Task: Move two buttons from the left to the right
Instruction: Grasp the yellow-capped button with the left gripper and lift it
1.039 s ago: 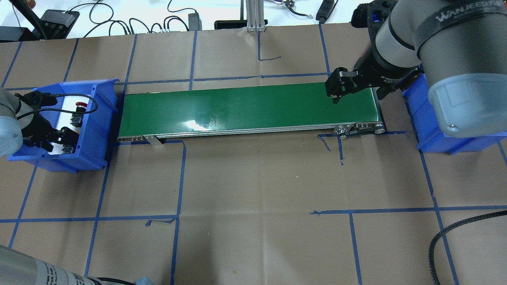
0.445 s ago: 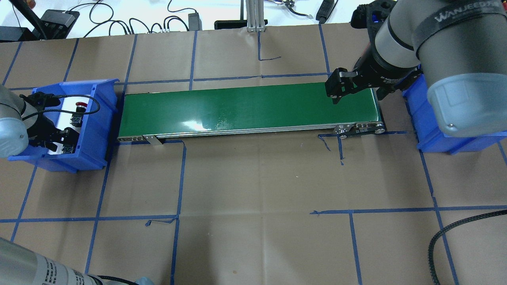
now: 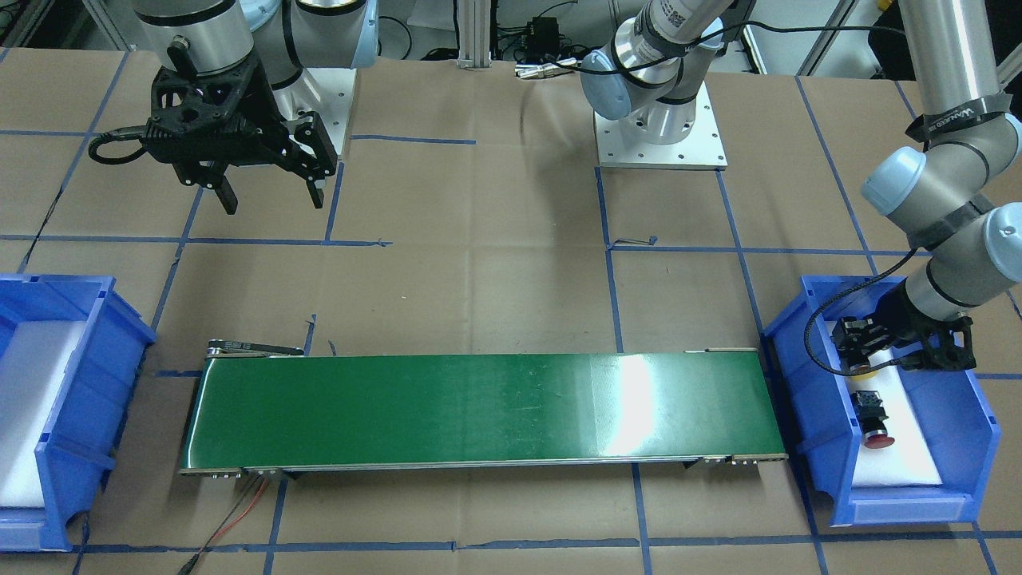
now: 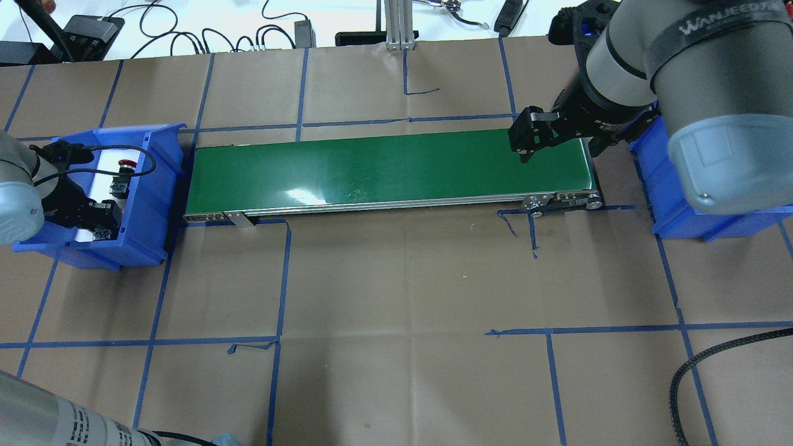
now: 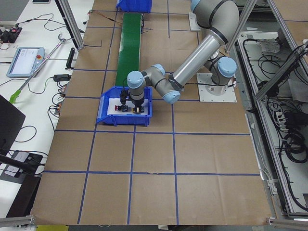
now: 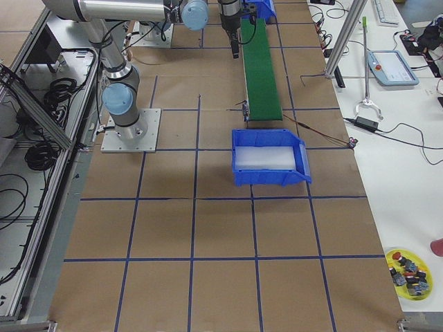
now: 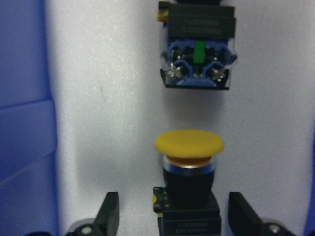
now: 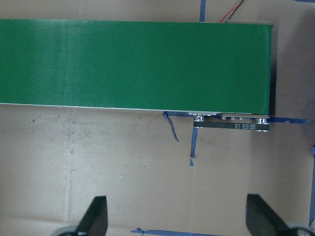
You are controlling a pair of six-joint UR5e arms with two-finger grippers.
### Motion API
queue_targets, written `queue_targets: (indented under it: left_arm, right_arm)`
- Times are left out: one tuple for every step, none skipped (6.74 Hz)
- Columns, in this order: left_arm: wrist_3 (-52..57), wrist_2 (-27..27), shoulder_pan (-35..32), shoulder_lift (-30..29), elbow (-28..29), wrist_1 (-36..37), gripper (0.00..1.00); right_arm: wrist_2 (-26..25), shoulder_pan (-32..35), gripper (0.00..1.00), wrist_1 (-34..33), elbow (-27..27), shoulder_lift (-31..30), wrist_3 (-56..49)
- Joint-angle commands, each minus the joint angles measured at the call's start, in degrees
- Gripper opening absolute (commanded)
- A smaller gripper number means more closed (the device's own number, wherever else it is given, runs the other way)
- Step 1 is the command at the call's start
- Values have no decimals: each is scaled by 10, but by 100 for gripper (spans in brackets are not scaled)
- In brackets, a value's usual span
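The desk (image 4: 396,279) carries a green belt (image 4: 384,170) running from the left bin (image 4: 145,204) to the right bin (image 4: 672,217). The right claw (image 8: 178,216) hangs spread wide near the belt's right end. The left claw (image 7: 175,214) is down in the left bin, spread and touching nothing, either side of the yellow button (image 7: 189,147). The red button (image 3: 874,415) lies just beyond. Both probably handle light and rigid, with slippery domed caps, so the square base looks the surest hold. A second ago the left claw sat higher; the right arm matches.

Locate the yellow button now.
In the left wrist view, the yellow button lies in the blue bin on the robot's left, straddled by the open left gripper.
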Motion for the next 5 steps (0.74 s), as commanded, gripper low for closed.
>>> queue_targets:
  left_arm:
    - [-1, -3, -1, 8, 24, -6, 10]
    - [2, -3, -1, 17, 61, -36, 10]
    - [2, -3, -2, 31, 94, -86, 10]
    - [1, -2, -9, 43, 129, -143, 10]
    - [-1, 1, -29, 50, 161, -172, 10]
  right_arm:
    - [0, 0, 100, 0, 0, 1, -1]
    - [0, 0, 100, 0, -1, 0, -1]
    - [0, 0, 100, 0, -1, 0, -1]
    - [0, 0, 100, 0, -1, 0, -1]
    - [0, 0, 100, 0, -1, 0, -1]
